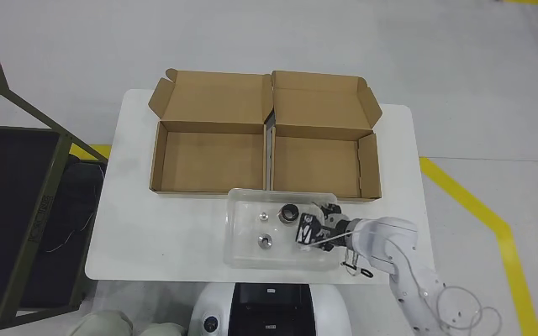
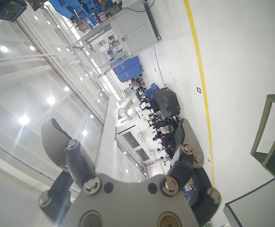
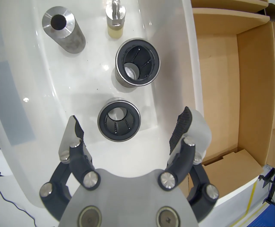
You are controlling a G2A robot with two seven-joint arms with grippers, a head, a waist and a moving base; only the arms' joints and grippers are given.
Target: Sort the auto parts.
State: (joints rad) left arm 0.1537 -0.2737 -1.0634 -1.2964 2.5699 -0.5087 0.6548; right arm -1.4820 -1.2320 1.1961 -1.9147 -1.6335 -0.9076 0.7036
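A clear plastic tray point(image 1: 239, 256) at the table's front edge holds the parts. In the right wrist view a small black-lined bearing sleeve point(image 3: 119, 119) stands upright directly between the fingers of my right gripper point(image 3: 130, 117), which is open and does not touch it. Beyond it stand a larger bearing sleeve point(image 3: 137, 62), a grey steel cylinder with a bore point(image 3: 63, 32) and a small metal fitting on a yellowish base point(image 3: 115, 19). From above, my right gripper point(image 1: 309, 229) is inside the tray's right half. My left gripper point(image 2: 118, 123) is open, empty and turned toward the room.
Two open cardboard boxes point(image 1: 208, 160) point(image 1: 318, 164) sit side by side behind the tray, flaps up. The right box's wall point(image 3: 217, 86) lies close beside the tray rim point(image 3: 193, 64). A dark cart point(image 1: 34, 210) stands left of the white table point(image 1: 126, 210).
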